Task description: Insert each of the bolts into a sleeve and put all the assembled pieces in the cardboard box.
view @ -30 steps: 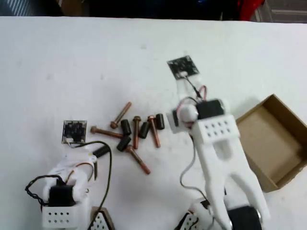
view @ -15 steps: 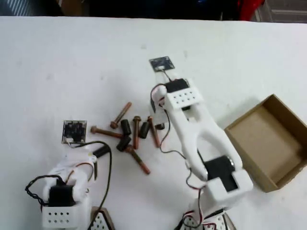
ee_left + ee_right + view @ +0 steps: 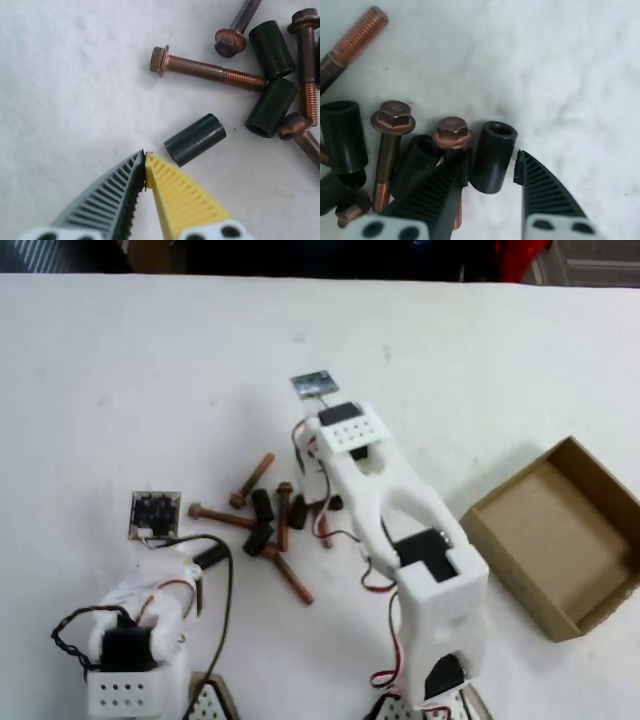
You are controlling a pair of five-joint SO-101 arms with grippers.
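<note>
No readable text, no labels or numbers, cardboard box [image 3: 560, 540] (plain brown) unmarked

white, faintly mottled table top [image 3: 120, 340]

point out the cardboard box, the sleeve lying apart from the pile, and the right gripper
cardboard box [image 3: 560, 540], high view, bare inside floor.
sleeve lying apart from the pile [image 3: 195, 140], left wrist view, middle of its side.
right gripper [image 3: 491, 161], right wrist view, midway between its fingertips.
</note>
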